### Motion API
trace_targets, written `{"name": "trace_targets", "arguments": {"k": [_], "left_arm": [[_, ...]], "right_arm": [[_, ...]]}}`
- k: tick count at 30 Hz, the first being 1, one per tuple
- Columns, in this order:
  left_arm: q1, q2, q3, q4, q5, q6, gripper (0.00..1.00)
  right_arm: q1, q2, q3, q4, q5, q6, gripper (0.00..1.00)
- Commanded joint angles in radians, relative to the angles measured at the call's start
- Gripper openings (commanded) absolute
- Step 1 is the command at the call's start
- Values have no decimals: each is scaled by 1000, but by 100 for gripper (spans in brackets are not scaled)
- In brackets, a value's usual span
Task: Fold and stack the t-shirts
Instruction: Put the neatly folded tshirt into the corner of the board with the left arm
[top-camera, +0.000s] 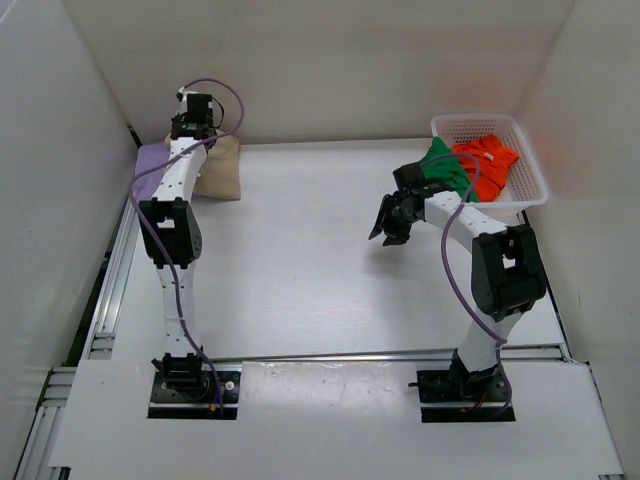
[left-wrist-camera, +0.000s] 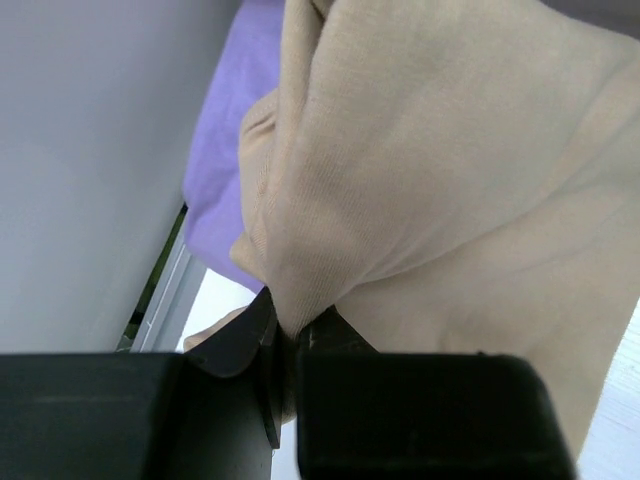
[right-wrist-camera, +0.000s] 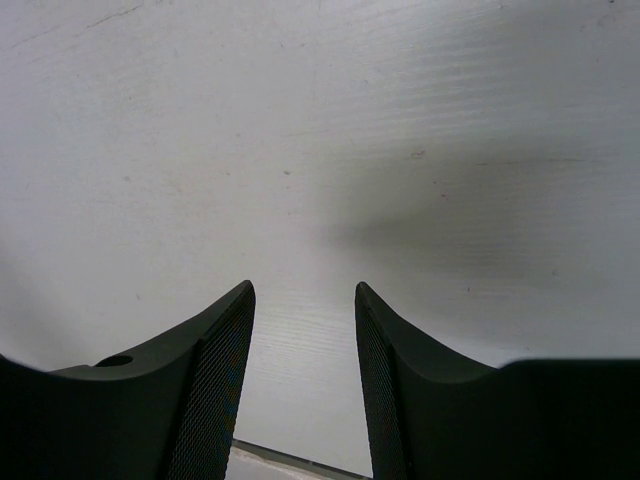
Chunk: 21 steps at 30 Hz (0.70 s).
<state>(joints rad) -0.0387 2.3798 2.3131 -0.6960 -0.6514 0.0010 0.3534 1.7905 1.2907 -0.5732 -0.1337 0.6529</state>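
Observation:
The tan beige t-shirt (top-camera: 222, 170) hangs from my left gripper at the far left of the table, partly over the lavender purple t-shirt (top-camera: 150, 158). My left gripper (top-camera: 193, 128) is over them, shut on a fold of the tan t-shirt (left-wrist-camera: 420, 180); the purple t-shirt (left-wrist-camera: 225, 150) shows beneath it. The green t-shirt (top-camera: 443, 166) and the orange-red t-shirt (top-camera: 488, 160) lie bunched in the white basket (top-camera: 535, 190). My right gripper (top-camera: 393, 222) is open and empty above the bare table (right-wrist-camera: 300, 150), left of the basket.
White walls close the table in at the back and both sides. A metal rail (top-camera: 110, 290) runs along the left edge. The basket stands in the far right corner.

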Motion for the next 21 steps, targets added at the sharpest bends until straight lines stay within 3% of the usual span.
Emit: {"name": "trace_targets", "arguments": {"k": [1,11,21], "left_arm": [[19,-148,5,49,-4,-1,10],[97,-117,17,49,61,-1,10],[177,110,143,85,52,-1,10]], "right_arm": [[-8,-46,-7,-4,16,-16,49],[-8,-14,25,-33,16,-35,49],[-8,53,108,-91,16,-64,49]]}}
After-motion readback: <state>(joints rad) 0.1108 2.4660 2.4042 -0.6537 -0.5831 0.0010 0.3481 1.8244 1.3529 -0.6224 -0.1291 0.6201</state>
